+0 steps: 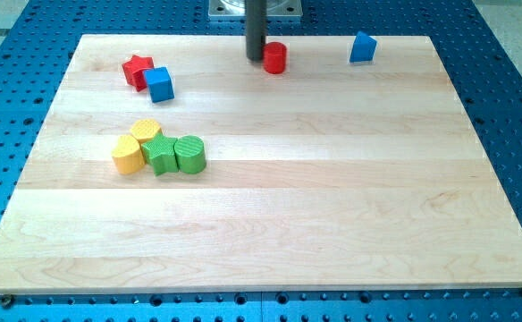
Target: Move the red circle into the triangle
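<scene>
Your tip (256,59) sits at the board's top edge, touching the left side of the red circle (274,57); bare rod, nothing gripped. Contact step looks in hand. The blue triangle-like block (362,47) lies well apart, toward the view's right. Next, push rightward and slightly upward.
</scene>
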